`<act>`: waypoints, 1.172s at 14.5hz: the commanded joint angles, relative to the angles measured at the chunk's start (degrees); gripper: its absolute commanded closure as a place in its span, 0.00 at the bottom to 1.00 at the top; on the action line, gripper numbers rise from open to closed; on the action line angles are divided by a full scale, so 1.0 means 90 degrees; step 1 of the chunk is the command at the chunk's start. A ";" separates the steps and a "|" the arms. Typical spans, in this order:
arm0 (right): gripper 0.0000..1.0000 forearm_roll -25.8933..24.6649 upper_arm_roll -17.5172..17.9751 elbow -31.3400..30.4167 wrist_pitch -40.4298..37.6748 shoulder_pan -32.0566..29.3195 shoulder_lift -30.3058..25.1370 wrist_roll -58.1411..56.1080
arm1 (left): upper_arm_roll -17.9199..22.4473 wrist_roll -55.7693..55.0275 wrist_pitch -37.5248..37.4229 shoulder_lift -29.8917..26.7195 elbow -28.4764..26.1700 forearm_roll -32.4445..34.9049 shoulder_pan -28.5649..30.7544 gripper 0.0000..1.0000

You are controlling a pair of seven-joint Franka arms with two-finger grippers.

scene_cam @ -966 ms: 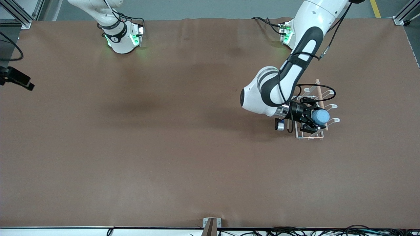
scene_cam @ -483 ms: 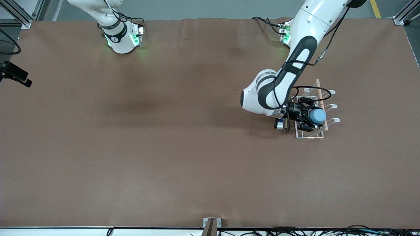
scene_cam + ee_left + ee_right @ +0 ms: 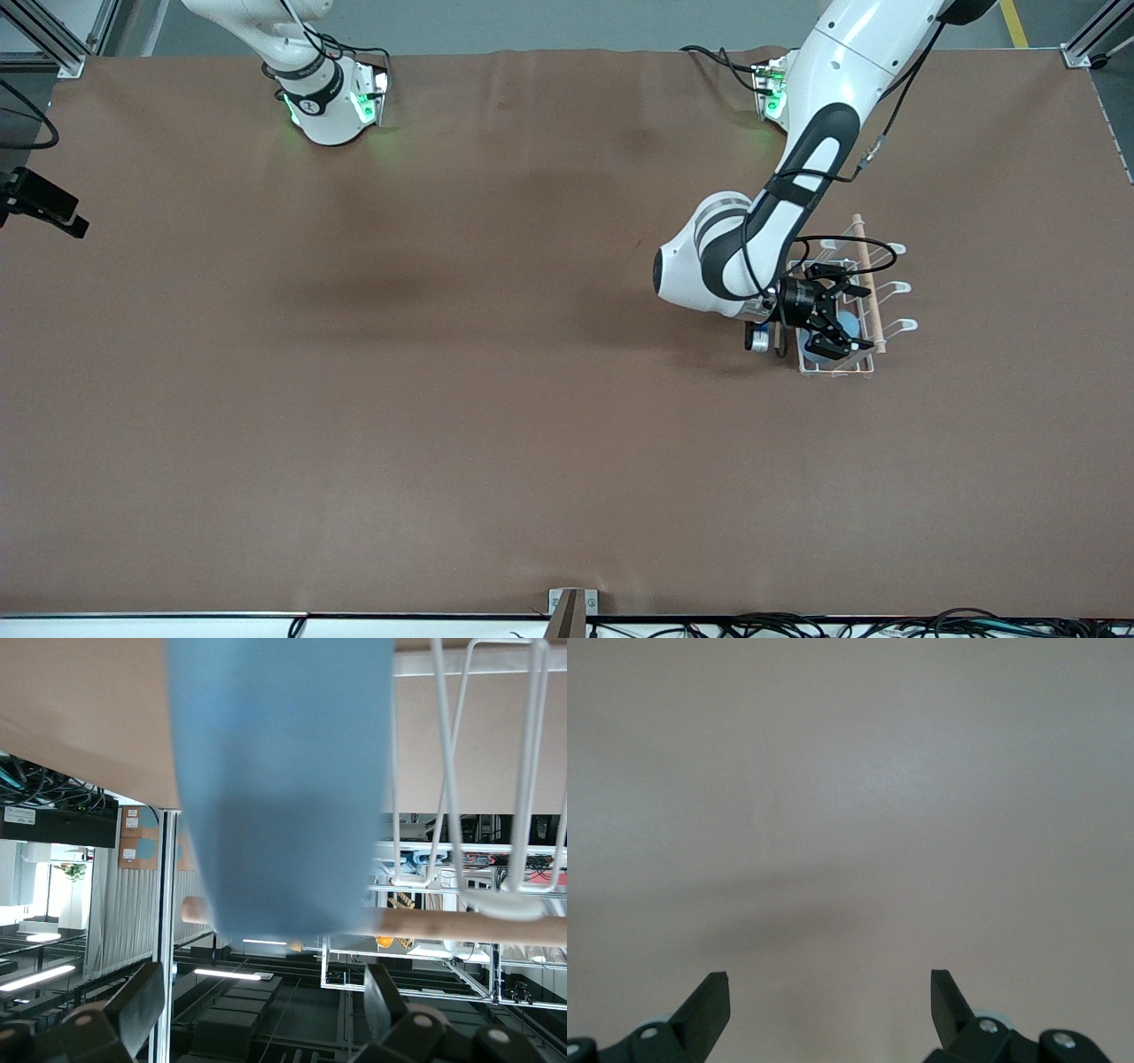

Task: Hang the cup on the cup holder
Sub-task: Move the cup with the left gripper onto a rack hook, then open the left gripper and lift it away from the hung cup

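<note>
The left arm bends down over the one cup holder (image 3: 842,301), its tool (image 3: 837,319) spread wide, gripping nothing. One cup (image 3: 279,788) sits on that holder. The right tool (image 3: 830,1005), also spread and empty, waits over the desk (image 3: 443,399).

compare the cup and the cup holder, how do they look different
The cup is a solid, plain light-blue tumbler; the cup holder is open white wire with looped prongs and a wooden rod on top. The cup is much shorter than the holder. Both sit at the left arm's end, by the open left gripper.

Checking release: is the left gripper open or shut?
Open: the left gripper has fingers spread, clear of the cup.
</note>
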 commanded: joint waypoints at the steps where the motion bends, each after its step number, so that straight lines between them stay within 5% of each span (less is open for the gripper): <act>1: 0.00 0.0034 -0.0033 0.0017 0.0016 0.0060 0.0003 -0.0049 | -0.0028 0.0037 -0.0125 -0.0022 0.0114 -0.0043 -0.0008 0.00; 9: 0.00 0.0034 -0.0033 0.0017 0.0045 0.0060 0.0003 -0.0049 | -0.0096 -0.0849 0.0041 -0.0353 0.0271 -0.0101 0.0041 0.00; 13: 0.00 0.0053 -0.0033 0.0007 0.0075 0.0090 0.0003 -0.0010 | -0.0086 -0.2616 0.0080 -0.0841 0.1402 -0.1807 0.0401 0.00; 17: 0.00 0.0317 -0.0043 -0.0012 0.0026 0.0070 -0.0006 0.0185 | -0.0096 -0.3037 0.0645 -0.1583 0.1979 -0.3320 0.1035 0.00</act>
